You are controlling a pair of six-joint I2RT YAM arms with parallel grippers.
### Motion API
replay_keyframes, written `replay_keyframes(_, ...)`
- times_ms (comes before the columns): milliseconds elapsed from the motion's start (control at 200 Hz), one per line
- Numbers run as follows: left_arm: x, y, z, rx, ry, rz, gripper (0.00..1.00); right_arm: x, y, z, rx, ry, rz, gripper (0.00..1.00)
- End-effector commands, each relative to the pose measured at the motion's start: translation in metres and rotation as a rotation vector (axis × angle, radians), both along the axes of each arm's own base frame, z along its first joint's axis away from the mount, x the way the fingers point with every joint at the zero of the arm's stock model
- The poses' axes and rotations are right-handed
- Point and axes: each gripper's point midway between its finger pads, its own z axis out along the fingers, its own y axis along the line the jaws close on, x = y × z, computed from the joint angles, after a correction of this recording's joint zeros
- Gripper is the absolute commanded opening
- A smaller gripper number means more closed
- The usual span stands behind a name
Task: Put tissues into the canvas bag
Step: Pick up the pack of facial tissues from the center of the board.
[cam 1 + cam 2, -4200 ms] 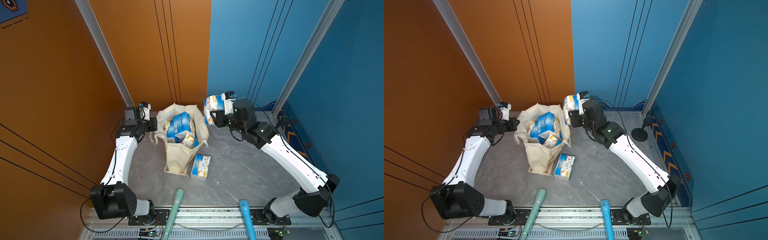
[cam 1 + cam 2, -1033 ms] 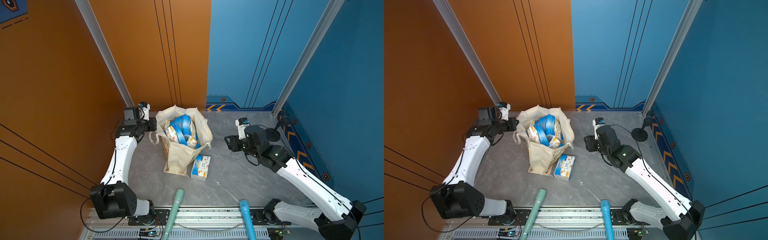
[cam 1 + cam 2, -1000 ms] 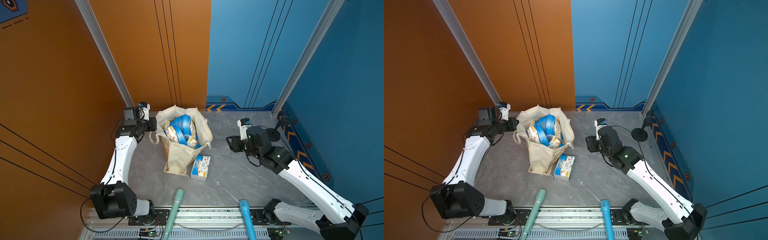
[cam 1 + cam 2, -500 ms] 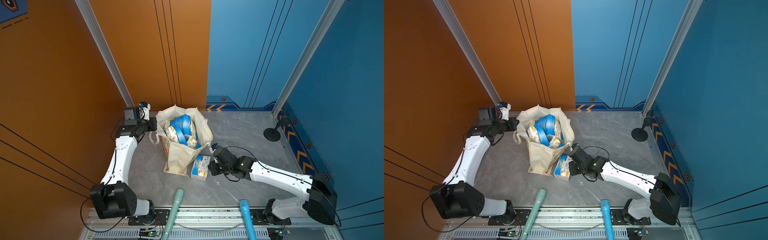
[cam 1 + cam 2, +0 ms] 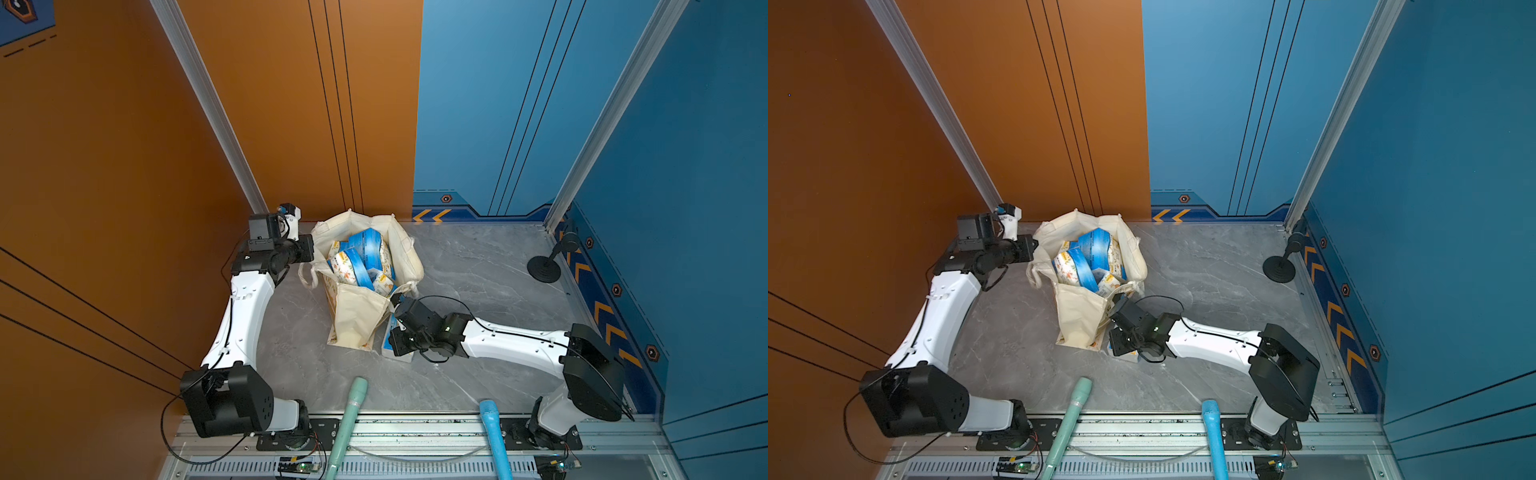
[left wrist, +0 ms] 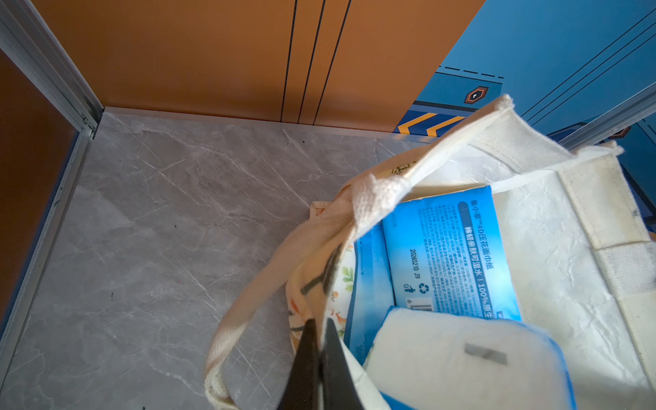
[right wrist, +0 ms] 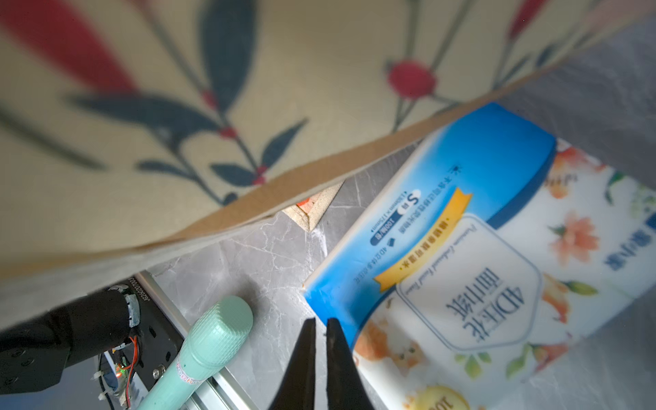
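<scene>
The cream canvas bag (image 5: 357,320) stands at the table's back left, with several blue-and-white tissues (image 5: 361,257) piled in its open mouth in both top views (image 5: 1088,253). My left gripper (image 5: 309,249) is shut on the bag's rim fabric; the left wrist view shows its jaws (image 6: 319,330) pinching that edge beside a pack (image 6: 443,248). One loose pack (image 7: 479,269) lies flat on the table against the bag's side (image 7: 177,106). My right gripper (image 7: 320,324) is shut at this pack's corner, touching it, with nothing seen between the fingers. From above, the arm (image 5: 415,328) covers most of that pack.
A mint-green handle (image 5: 353,399) and a blue handle (image 5: 490,415) jut in over the front rail. A black round-based stand (image 5: 544,266) sits at the back right. Orange and blue walls close in the grey marble table (image 5: 478,266).
My right arm swung from the middle right of the table down to the loose pack beside the bag, and its jaws closed. The left arm and bag stayed still.
</scene>
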Motion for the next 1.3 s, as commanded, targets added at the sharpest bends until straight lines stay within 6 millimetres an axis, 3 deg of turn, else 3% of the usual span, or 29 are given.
replay_keyframes(0,-0.001,-0.002,-0.015,-0.003,0.042,-0.005,0.0,-0.002,0.004,-0.011,-0.021,0.038,0.005,0.08)
replay_keyframes(210,-0.002,-0.002,-0.016,-0.004,0.044,-0.005,0.0,-0.004,-0.02,-0.04,-0.123,0.107,-0.035,0.05)
replay_keyframes(325,-0.001,-0.002,-0.016,-0.003,0.044,-0.007,0.0,-0.001,-0.042,-0.044,-0.169,0.115,-0.078,0.05)
replay_keyframes(616,-0.001,-0.002,-0.016,-0.005,0.045,-0.006,0.0,0.006,-0.119,-0.056,-0.311,0.137,-0.212,0.05)
replay_keyframes(971,-0.001,-0.002,-0.017,-0.002,0.047,-0.006,0.0,0.022,-0.17,-0.064,-0.361,0.143,-0.324,0.05)
replay_keyframes(1071,-0.002,-0.002,-0.016,0.0,0.044,-0.005,0.0,0.024,-0.171,-0.054,-0.341,0.117,-0.312,0.05)
replay_keyframes(1292,-0.001,-0.002,-0.017,0.0,0.047,-0.004,0.0,0.028,-0.139,-0.003,-0.186,-0.006,-0.223,0.05)
